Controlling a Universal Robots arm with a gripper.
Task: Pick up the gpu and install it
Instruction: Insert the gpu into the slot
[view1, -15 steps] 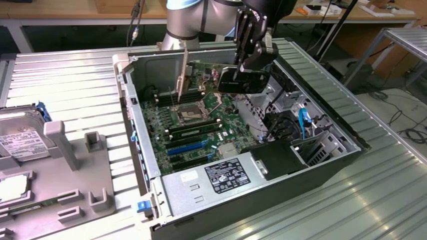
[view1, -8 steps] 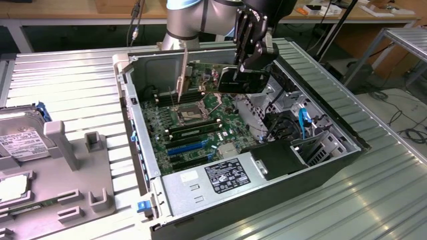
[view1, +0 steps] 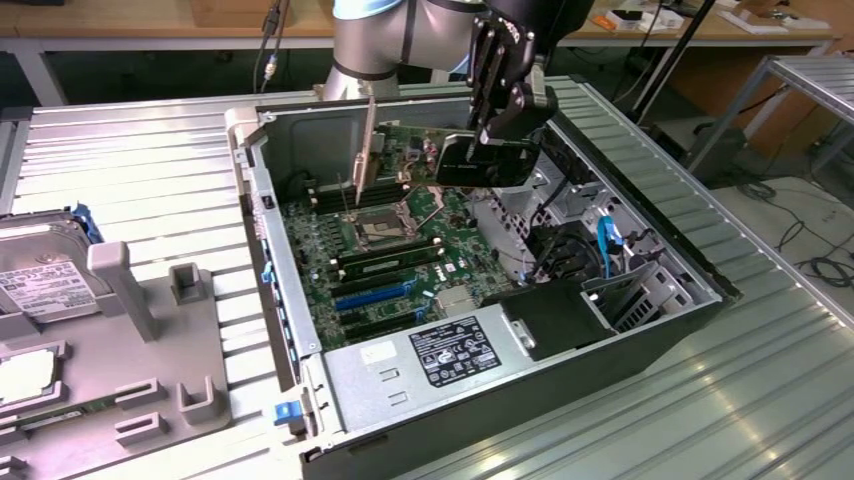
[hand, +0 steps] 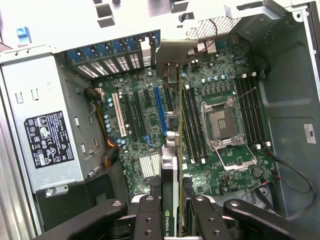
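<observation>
My gripper (view1: 502, 132) hangs inside the open computer case (view1: 274, 300) and is shut on the gpu (view1: 478, 160). The card is held on edge above the motherboard (view1: 400, 250), black face toward the exterior camera, with its silver bracket (view1: 364, 150) pointing down at the far end. In the wrist view the gpu (hand: 170, 165) appears edge-on between my fingers (hand: 149, 215), and my gripper (hand: 172, 220) clamps it near a green logo. The card hovers over the board between the blue slot (hand: 160, 110) and the memory slots (hand: 192, 125), apart from the board.
The CPU socket (view1: 380, 225) lies to one side of the card. The power supply (view1: 441, 355) fills the case's near end, and drive bays with blue cables (view1: 607, 245) line the exterior view's right. A silver hard drive (view1: 40, 285) rests on a grey fixture (view1: 160, 340) at the left.
</observation>
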